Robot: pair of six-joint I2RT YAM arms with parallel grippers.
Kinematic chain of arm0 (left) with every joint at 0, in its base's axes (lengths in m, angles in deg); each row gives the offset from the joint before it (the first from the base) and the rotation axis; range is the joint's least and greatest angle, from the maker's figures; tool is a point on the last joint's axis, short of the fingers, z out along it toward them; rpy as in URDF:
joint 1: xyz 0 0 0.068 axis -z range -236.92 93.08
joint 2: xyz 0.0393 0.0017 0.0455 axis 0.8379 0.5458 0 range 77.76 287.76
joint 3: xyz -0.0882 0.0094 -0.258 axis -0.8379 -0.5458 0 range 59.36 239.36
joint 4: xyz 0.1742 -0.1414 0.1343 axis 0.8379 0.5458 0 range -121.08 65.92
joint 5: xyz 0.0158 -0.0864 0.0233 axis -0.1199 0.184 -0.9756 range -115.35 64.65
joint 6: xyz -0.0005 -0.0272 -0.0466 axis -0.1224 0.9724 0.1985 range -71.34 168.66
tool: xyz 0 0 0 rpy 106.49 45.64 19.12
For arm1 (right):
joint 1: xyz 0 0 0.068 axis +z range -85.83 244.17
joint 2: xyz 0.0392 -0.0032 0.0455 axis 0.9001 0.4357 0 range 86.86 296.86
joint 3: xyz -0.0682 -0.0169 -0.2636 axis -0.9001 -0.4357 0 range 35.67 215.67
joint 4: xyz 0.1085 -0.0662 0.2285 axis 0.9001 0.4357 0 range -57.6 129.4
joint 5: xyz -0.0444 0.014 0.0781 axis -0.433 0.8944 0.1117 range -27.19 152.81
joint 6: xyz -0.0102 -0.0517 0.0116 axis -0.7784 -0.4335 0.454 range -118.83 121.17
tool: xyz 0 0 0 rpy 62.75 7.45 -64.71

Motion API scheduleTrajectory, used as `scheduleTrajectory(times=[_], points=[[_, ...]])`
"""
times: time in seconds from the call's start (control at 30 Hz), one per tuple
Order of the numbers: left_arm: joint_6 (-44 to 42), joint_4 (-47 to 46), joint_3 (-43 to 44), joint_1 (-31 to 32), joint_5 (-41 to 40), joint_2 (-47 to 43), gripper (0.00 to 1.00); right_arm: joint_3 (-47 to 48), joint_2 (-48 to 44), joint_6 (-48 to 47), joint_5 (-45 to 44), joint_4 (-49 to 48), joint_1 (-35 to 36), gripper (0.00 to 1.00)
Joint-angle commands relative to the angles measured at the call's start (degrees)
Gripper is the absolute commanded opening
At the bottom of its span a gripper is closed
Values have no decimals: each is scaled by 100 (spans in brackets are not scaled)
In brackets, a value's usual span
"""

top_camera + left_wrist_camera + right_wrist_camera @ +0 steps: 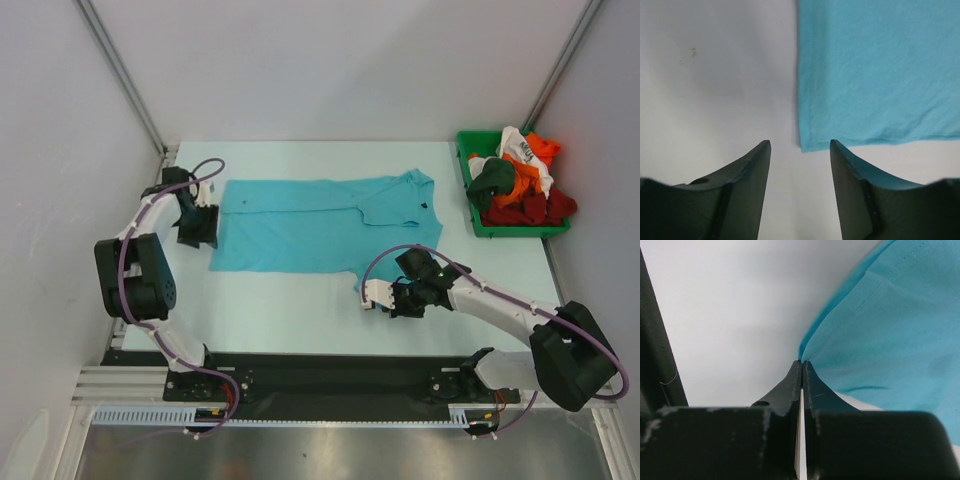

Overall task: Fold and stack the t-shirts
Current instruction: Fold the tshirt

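A turquoise collared t-shirt (320, 225) lies on the table with its far side folded in, collar to the right. My left gripper (197, 238) is open and empty at the shirt's left hem. In the left wrist view its gripper (800, 145) sits just short of the shirt's corner (880, 70). My right gripper (368, 292) is at the shirt's near right edge. In the right wrist view that gripper (802, 361) is shut, with the shirt's edge (900, 315) pinched at its tips. Orange (540, 150), white (516, 146), dark green (492, 182) and red (535, 208) t-shirts lie heaped in the bin.
A green plastic bin (466, 190) stands at the table's far right, holding the heaped shirts. Grey walls close in the table on the left, back and right. A black rail (330, 375) runs along the near edge by the arm bases.
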Motion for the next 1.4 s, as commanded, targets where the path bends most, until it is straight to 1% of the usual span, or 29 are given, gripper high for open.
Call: scheduleTrajectory(times=[0.0,0.03,0.13,0.47,0.5,0.57,0.63,0.7,0.87,0.97,1.0,1.07,1.1,1.13,1.27,1.37], points=[[84,289,38,5,485,6,56,-26,-95,104,-96,179,25,0],[75,325,46,-3,520,50,52,-26,-95,113,-122,161,33,0],[13,448,47,-56,503,190,50,-17,-86,69,-175,99,33,0],[-48,440,90,-197,318,630,49,-52,-130,104,-228,55,25,0],[-31,440,91,-197,318,735,48,-69,-130,113,-219,56,16,0],[-57,509,117,-197,388,849,40,-43,-138,122,-272,64,25,0],[-48,501,73,-197,397,859,37,-52,-156,113,-298,64,16,0],[-101,519,-15,-197,389,850,35,-52,-174,104,-298,64,7,0],[-163,483,-208,-197,309,885,35,-131,-182,166,-263,-67,-2,0],[-171,518,-234,-205,380,885,27,-149,-165,192,-254,-103,-2,0],[-180,519,-252,-206,397,868,20,-149,-174,192,-263,-103,-10,0],[-207,580,-252,-206,459,850,12,-131,-182,253,-298,-120,-45,0],[-215,598,-235,-206,476,850,5,-105,-191,297,-316,-129,-81,0],[-215,615,-165,-206,494,841,1,-61,-191,341,-307,-146,-211,0],[-250,905,195,-206,801,789,1,255,-244,465,-351,-138,-564,0],[-277,1151,573,-205,907,674,0,799,-314,561,-351,90,-879,0]])
